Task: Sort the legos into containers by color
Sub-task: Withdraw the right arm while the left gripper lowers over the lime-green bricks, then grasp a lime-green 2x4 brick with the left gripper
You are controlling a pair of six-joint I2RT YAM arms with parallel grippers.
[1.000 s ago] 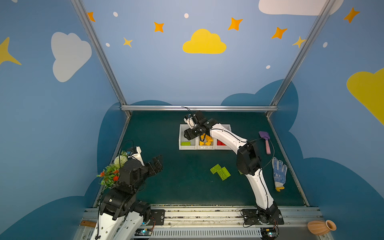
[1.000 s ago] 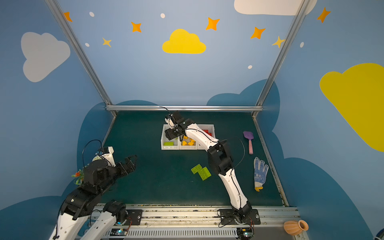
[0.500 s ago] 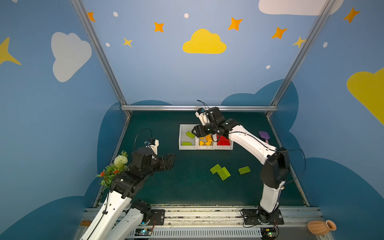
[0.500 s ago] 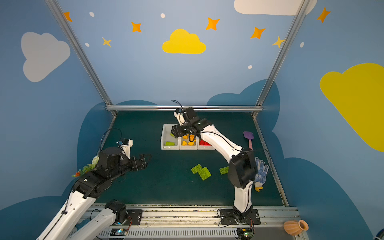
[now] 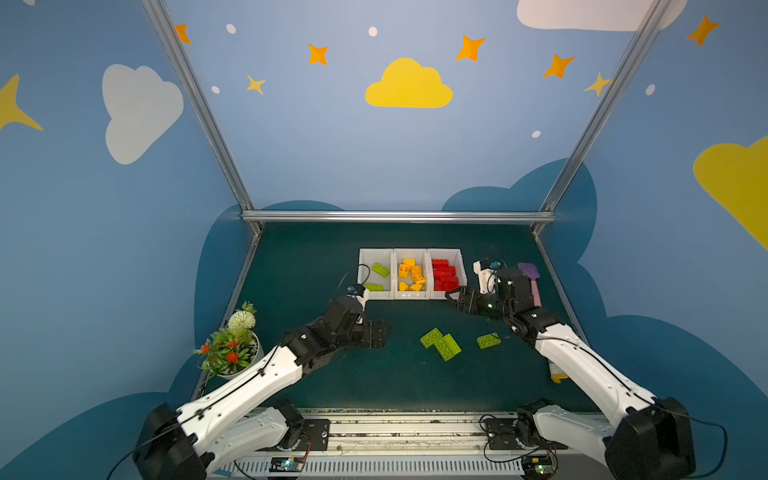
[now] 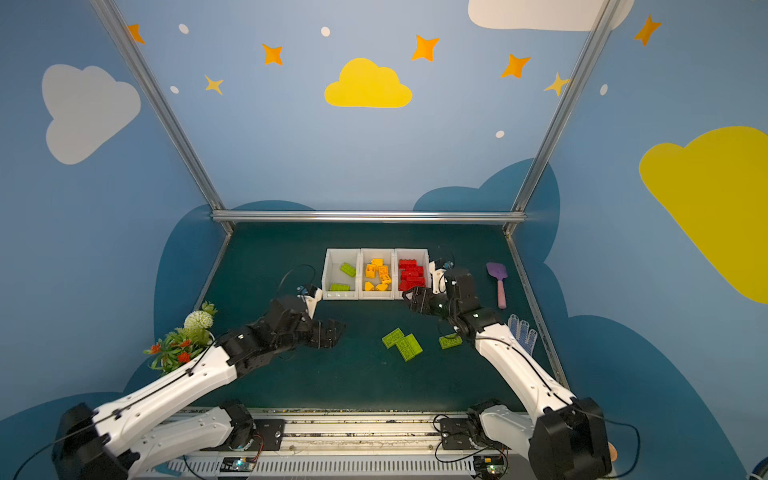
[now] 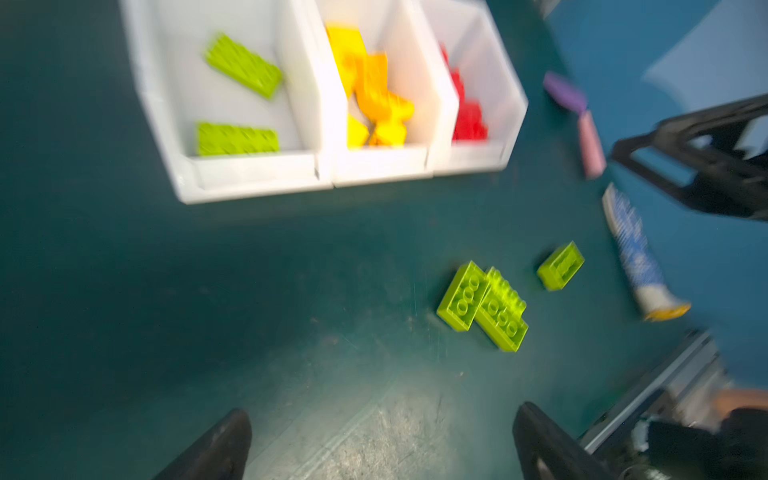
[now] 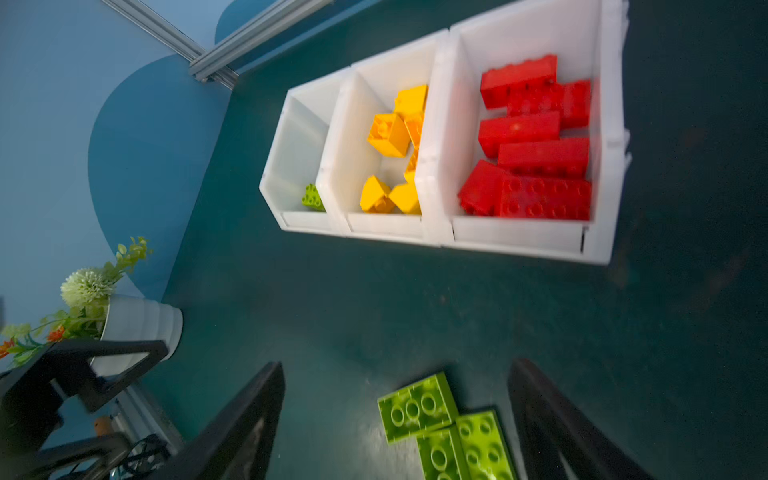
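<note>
Even light; wrist views seemingly motion-blurred

Blue walls point(image 5: 332, 158) painted with a yellow cloud point(image 5: 408, 85), white clouds point(image 5: 139, 110) and orange stars point(image 5: 469, 47) — soft, even light. Silver aluminium posts point(image 5: 202, 108) and a crossbar point(image 5: 395, 216) frame the back edge of the dark green tabletop point(image 5: 307, 266).

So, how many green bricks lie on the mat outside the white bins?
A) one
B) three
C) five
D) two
B: in a top view a pair of green bricks lies touching on the mat, and a third green brick lies apart from them, all in front of the white bins.
</note>
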